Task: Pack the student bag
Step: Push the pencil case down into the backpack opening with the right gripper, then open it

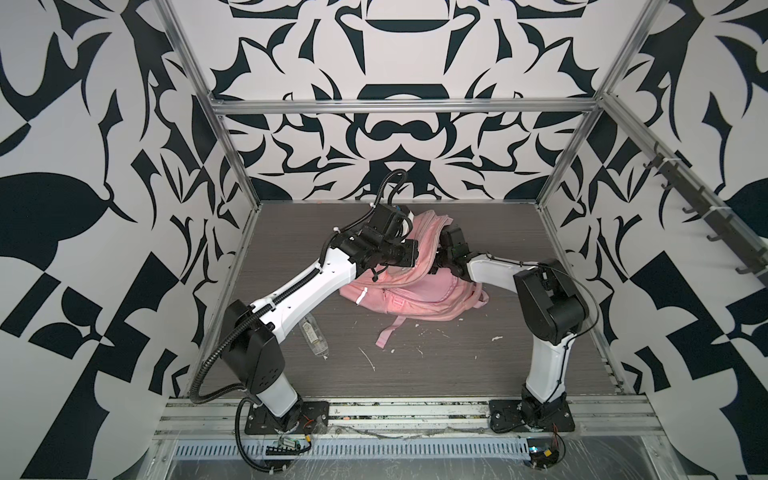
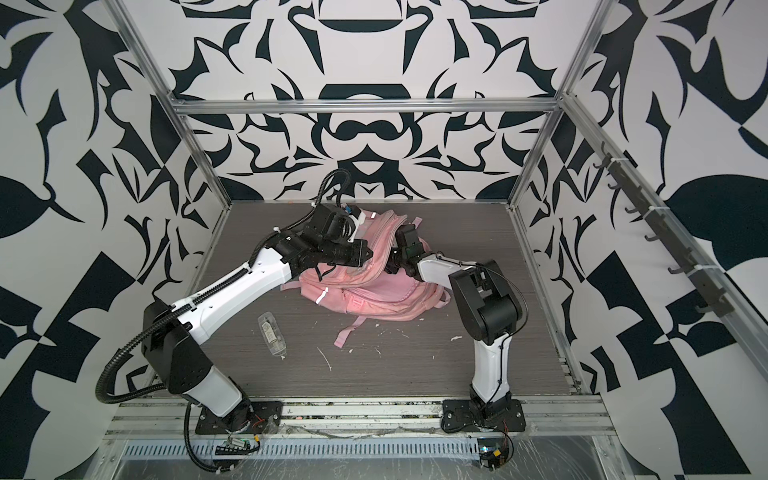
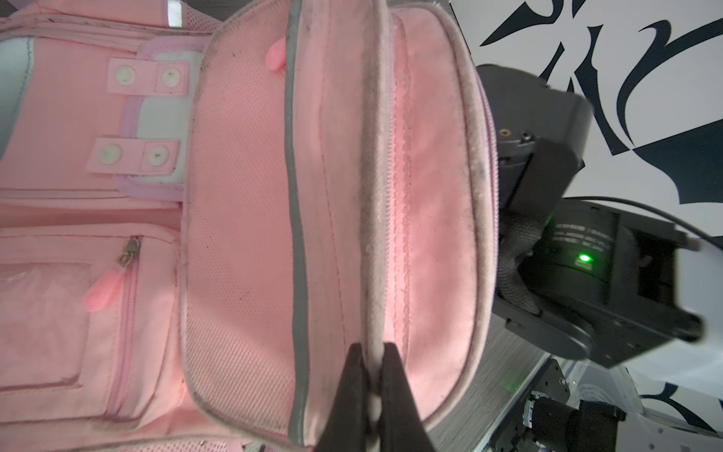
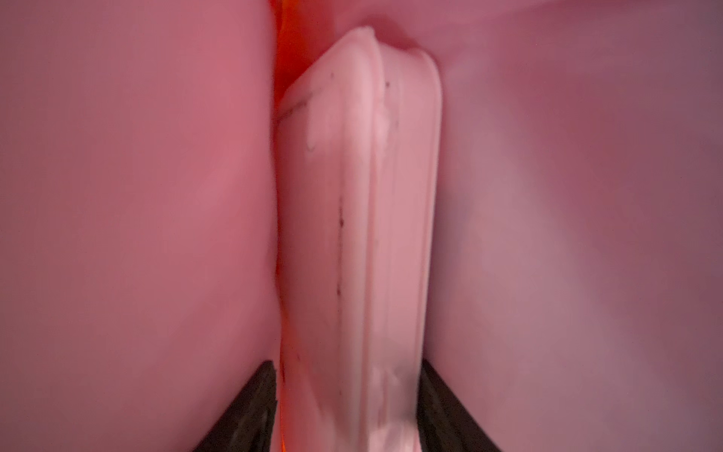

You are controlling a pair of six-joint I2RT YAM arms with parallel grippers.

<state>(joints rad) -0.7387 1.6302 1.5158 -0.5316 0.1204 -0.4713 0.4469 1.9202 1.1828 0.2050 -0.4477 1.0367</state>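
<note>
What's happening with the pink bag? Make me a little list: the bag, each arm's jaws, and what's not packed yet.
Bag: pink student bag, lying on the table
Left jaws: shut on the bag's rim
Right jaws: inside the bag, either side of a pink pencil case; grip unclear
Not packed: clear bottle on the table beside the left arm

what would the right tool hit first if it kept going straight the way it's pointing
The pink pencil case, which sits between the fingers of the right tool inside the bag. Past its far end the bag's lining seems to close in, though the blur hides how deep.
</note>
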